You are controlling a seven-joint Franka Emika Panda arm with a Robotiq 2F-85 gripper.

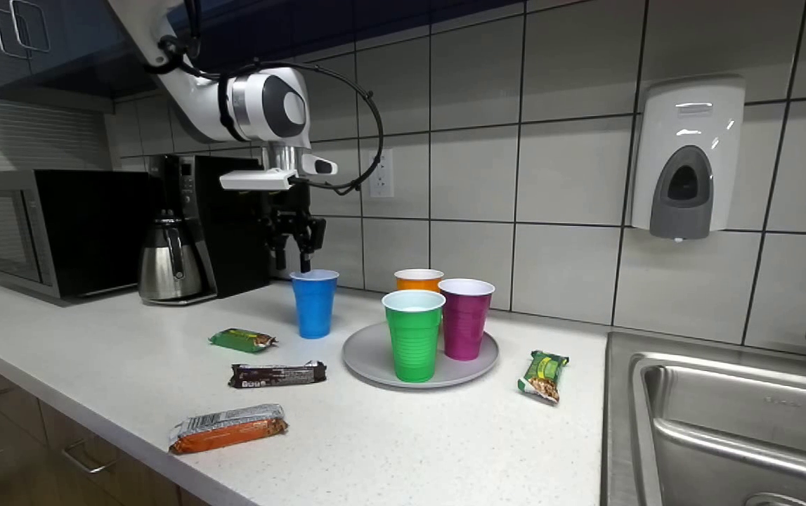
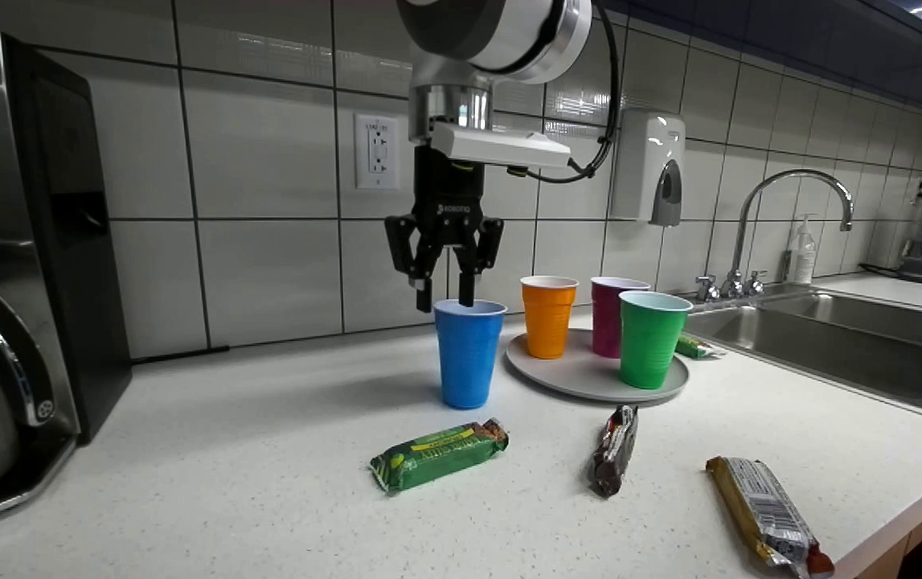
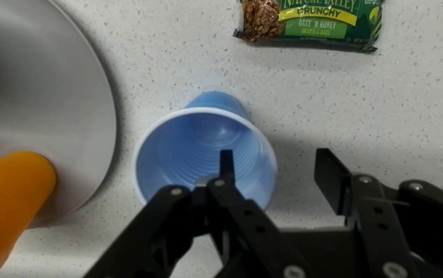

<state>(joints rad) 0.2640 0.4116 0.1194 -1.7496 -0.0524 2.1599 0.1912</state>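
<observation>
Running along a tiled wall (image 2: pixel 264 145), a speckled white counter (image 1: pixel 445 450) is fitted with a steel sink (image 1: pixel 624 422). Well apart from the sink, a microwave (image 1: pixel 93 225) and a coffee maker (image 1: pixel 230 232) with a steel carafe (image 1: pixel 167 263) are set; a soap dispenser (image 1: pixel 691 123) is mounted on the tiles.

The white arm (image 1: pixel 262 105) is extended from above, and the gripper (image 2: pixel 446 294) is pointed straight down at the top of a blue cup (image 2: pixel 467 362). Its fingers (image 3: pixel 333 185) are spread apart; in the wrist view one is seen across the cup's mouth and the other outside the rim. Whether the rim is touched cannot be told.

The blue cup is stood upright on the counter, just beside a round grey plate (image 1: pixel 367 355), and its ridged inside is shown down to the base. On the plate, an orange cup (image 2: pixel 547 322), a purple cup (image 1: pixel 467 323) and a green cup (image 2: pixel 649 346) are stood upright; whether they hold anything cannot be told. Around them are laid a green-wrapped bar (image 2: pixel 438 457) near the blue cup, a brown bar (image 1: pixel 277 374) near the plate, an orange bar (image 1: pixel 228 427) by the counter's edge and a second green bar (image 1: pixel 543 376) between plate and sink.
</observation>
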